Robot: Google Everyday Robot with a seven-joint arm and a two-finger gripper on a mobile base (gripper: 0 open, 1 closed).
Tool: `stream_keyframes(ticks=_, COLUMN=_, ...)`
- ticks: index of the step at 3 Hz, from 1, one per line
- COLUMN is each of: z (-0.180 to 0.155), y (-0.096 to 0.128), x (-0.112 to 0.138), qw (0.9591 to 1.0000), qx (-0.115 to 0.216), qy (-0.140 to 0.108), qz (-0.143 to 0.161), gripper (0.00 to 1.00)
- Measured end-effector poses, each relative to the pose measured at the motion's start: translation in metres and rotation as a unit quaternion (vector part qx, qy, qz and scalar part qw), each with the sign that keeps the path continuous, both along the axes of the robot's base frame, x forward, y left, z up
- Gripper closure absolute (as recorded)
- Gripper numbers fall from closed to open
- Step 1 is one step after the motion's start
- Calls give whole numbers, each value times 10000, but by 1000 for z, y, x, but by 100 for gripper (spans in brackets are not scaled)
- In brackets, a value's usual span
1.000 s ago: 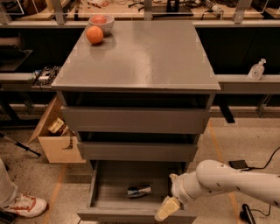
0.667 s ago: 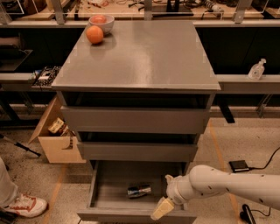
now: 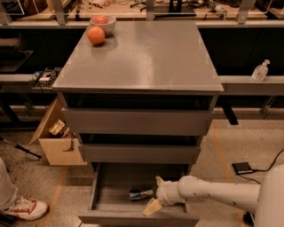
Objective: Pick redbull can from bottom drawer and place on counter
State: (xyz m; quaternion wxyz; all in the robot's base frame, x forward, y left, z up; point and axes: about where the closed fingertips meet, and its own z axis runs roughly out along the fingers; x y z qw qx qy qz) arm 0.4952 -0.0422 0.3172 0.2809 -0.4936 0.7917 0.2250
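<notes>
small slim redbull can [image 3: 140,193] lying on its side, inside the pulled-out bottom drawer [image 3: 133,218], near the middle, gripper [image 3: 155,194] just beside the can's right end, fingers [image 3: 152,207] spread apart, flat grey counter [image 3: 146,57] up on top

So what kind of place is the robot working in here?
Probably a workshop or robotics lab: a wooden workbench cluttered with tools runs behind the grey drawer cabinet, and a cardboard box of parts stands beside it. The claw is open down in the bottom drawer, at the redbull can.
</notes>
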Motion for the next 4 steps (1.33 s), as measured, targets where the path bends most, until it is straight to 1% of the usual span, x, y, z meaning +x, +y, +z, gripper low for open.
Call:
stream_keyframes(ticks=1, z=-49, y=27, x=20, qw=9993, qx=351, qy=71, qz=-93, gripper=0)
stream_keyframes(ticks=2, z=-51, y=29, x=22, qw=9994, qx=334, qy=30, qz=-84, gripper=0)
stream_keyframes(ticks=3, z=-59, y=29, x=36, qw=9995, qx=229, qy=-171, qz=-100, gripper=0)
stream_keyframes(ticks=4, z=-73, y=23, x=50, qw=9992, qx=155, qy=-331, qz=-170, gripper=0)
